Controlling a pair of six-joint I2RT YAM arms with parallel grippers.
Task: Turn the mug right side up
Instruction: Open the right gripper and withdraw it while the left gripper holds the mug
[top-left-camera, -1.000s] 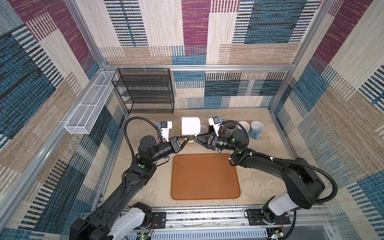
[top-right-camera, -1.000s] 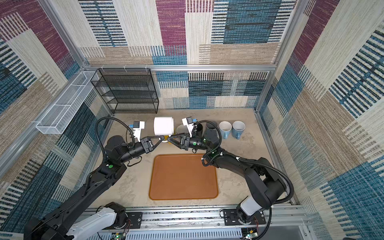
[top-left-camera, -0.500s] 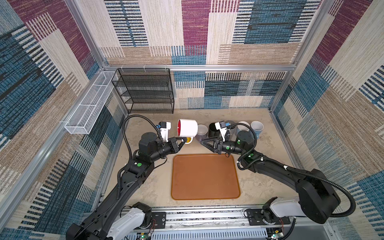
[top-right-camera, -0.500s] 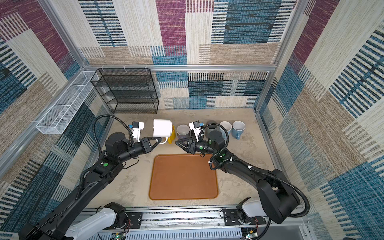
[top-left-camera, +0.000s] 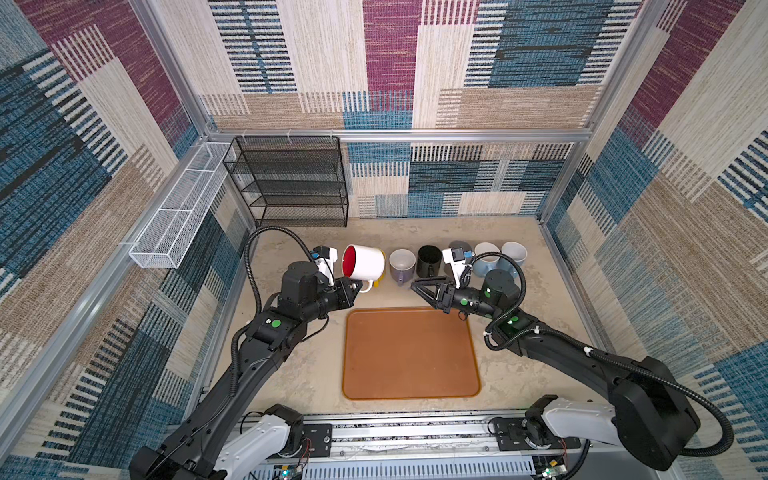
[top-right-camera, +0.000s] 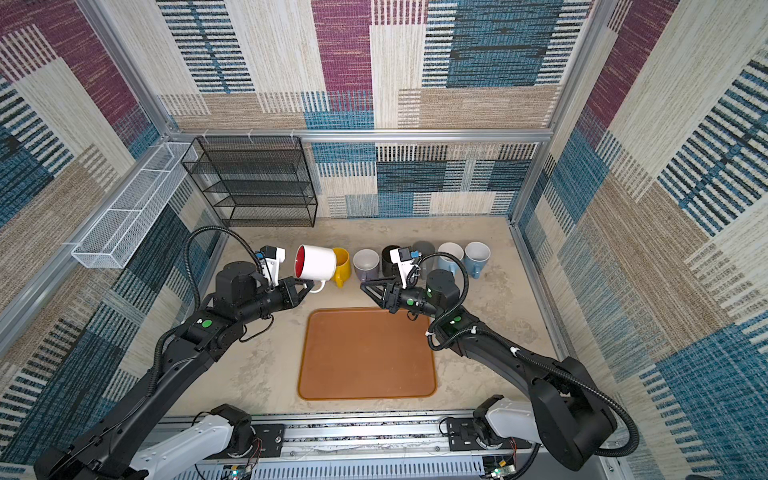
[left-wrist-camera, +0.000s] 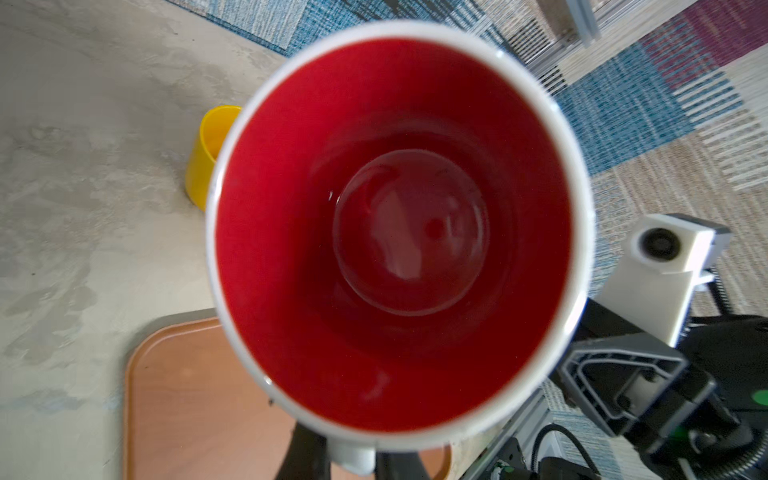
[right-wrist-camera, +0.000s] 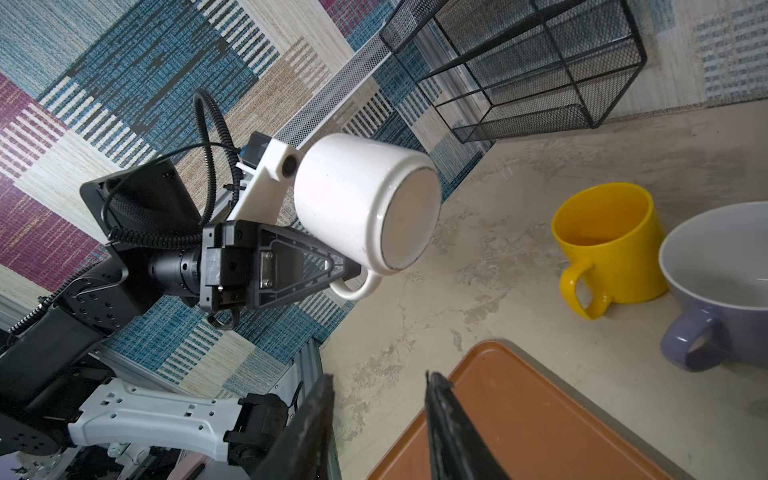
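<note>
Left claw (top-left-camera: 360, 286) is pinched hard on the loop handle (right-wrist-camera: 372, 289) of the white mug (top-left-camera: 365, 262), and nothing else bears it. The mug hangs clear of the table (top-left-camera: 324, 382), lying on its side at about 11 o'clock from the brown tray (top-left-camera: 409, 353) in both top views. Its red mouth faces 9 o'clock and its flat base 3 o'clock, where the yellow mug (top-right-camera: 341, 266) stands just beside it. Right claw (top-left-camera: 415, 286) sits over the tray's 12 o'clock edge, jaws partly spread and empty, apart from the mug. I judge the flip about half made; a further quarter roll should bring the mouth up. It looks like glazed ceramic: stiff, fairly heavy for so narrow a grip, slick, and apt to chip if it drops or knocks its yellow neighbour. Held by the handle alone, the body can swing about the pinch, so I would roll slowly. For a surer hold I would take the wall at the rim, one finger inside.
</note>
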